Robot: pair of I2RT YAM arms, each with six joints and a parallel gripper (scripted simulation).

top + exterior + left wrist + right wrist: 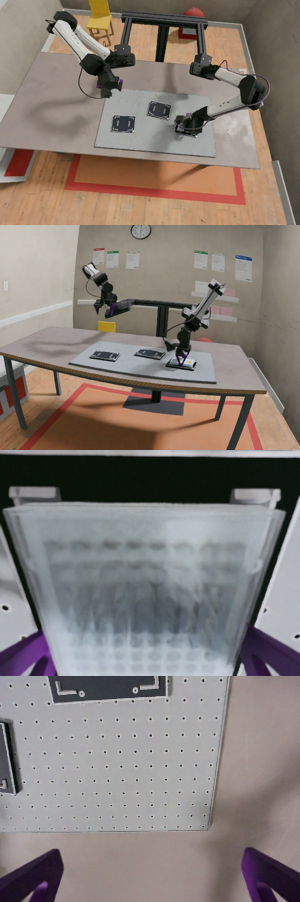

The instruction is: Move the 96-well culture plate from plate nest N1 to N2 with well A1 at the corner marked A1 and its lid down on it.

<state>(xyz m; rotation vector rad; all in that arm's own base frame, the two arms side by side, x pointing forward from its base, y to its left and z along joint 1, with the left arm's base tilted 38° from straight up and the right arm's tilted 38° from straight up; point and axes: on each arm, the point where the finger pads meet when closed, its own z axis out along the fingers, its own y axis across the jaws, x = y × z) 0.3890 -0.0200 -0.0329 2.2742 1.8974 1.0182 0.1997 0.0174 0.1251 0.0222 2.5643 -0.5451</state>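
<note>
The clear 96-well plate (187, 366) (145, 600), lid on, sits in nest N2 (180, 367) (145, 480), the nest on the right in the top and exterior views. Its far edge lies by two corner locators in the left wrist view; it looks level. Well A1 and the A1 mark cannot be made out. My left gripper (181, 364) (151, 629) is open, its fingers low on either side of the plate. N1 (123, 123) (104, 355) (110, 686), at left in the top and exterior views, is empty. My right gripper (109, 84) (104, 314) (152, 857) is open and empty, high above the table's arm side.
A third, empty nest (159, 110) (149, 353) (6, 761) lies between N1 and N2, nearer the arms. All three stand on a perforated grey board (149, 139) (129, 368) (120, 766). A dark frame (163, 42) carrying the arms stands at the table's far edge.
</note>
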